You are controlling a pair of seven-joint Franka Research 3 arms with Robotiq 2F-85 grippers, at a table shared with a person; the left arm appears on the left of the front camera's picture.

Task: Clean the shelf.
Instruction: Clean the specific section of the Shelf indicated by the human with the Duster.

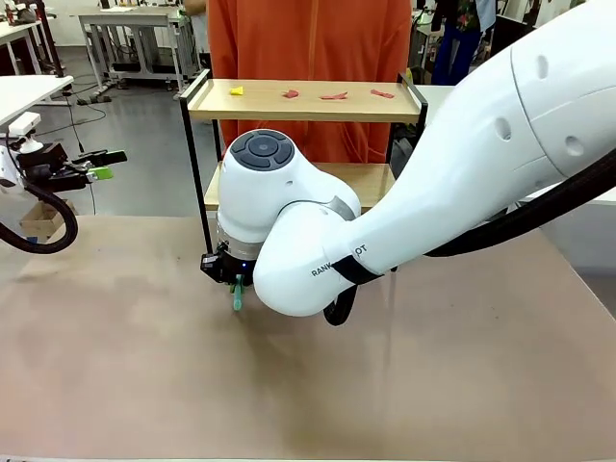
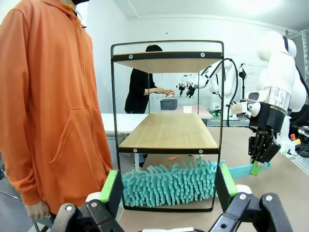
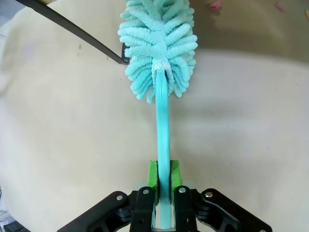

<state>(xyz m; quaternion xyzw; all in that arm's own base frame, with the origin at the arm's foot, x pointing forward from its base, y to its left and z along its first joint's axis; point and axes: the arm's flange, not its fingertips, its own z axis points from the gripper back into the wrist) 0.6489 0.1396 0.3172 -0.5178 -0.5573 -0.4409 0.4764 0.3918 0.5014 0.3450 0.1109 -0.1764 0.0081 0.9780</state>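
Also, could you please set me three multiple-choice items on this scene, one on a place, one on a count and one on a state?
1. Where is the duster's head? A. on the top board; B. in the person's hand; C. at the shelf's foot, under the lower board.
2. How many red scraps lie on the top board? A. three; B. one; C. six.
3. How does the right gripper stand? A. wide open; B. shut on the duster's handle; C. shut on a scrap.
Answers: 1 C, the teal fringe lies beneath the lower board; 2 A, three red bits beside one yellow scrap; 3 B, its green pads clamp the handle.
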